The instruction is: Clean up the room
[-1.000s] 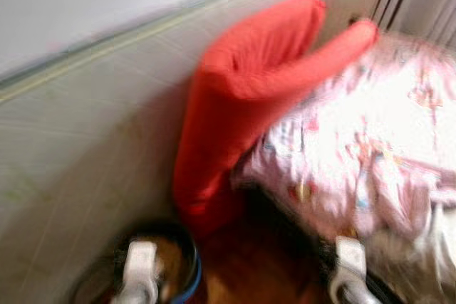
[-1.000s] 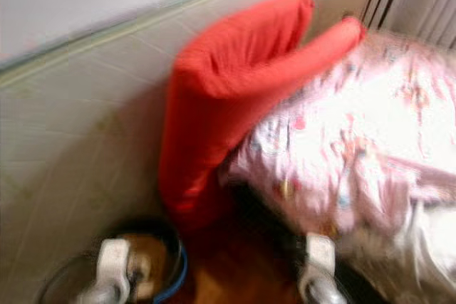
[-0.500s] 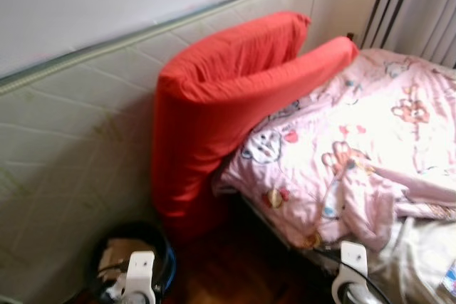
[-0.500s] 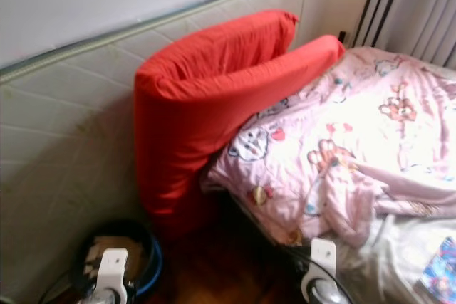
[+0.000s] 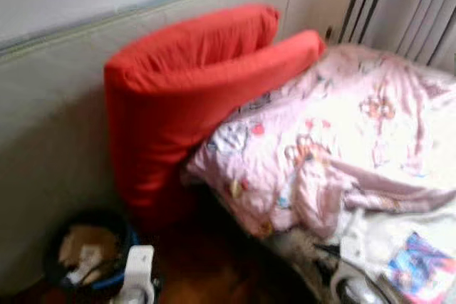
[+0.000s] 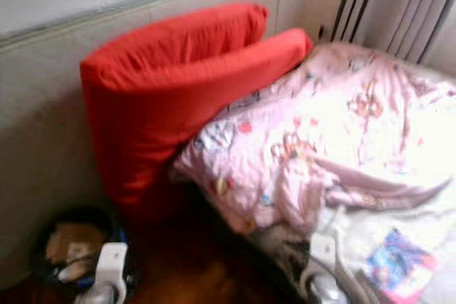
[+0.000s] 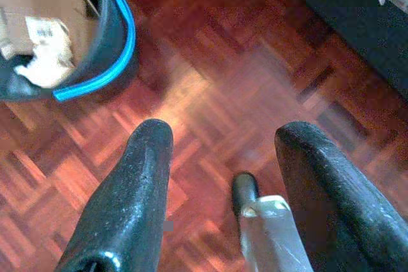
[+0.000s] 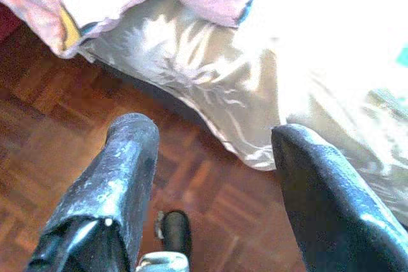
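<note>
Judging the quilt [image 5: 342,140] soft, light; pinch its near edge. Both end effectors [image 7: 223,176] [image 8: 210,183] spread, empty.

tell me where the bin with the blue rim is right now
The bin sits on the wooden floor at the lower left of the head views, against the upright mattress and just below the folded red cushion, ahead of the left gripper.

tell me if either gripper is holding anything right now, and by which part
Nothing is held. The left gripper is open over bare wooden floor near the bucket; the right gripper is open above the floor beside the bed sheet.
</note>
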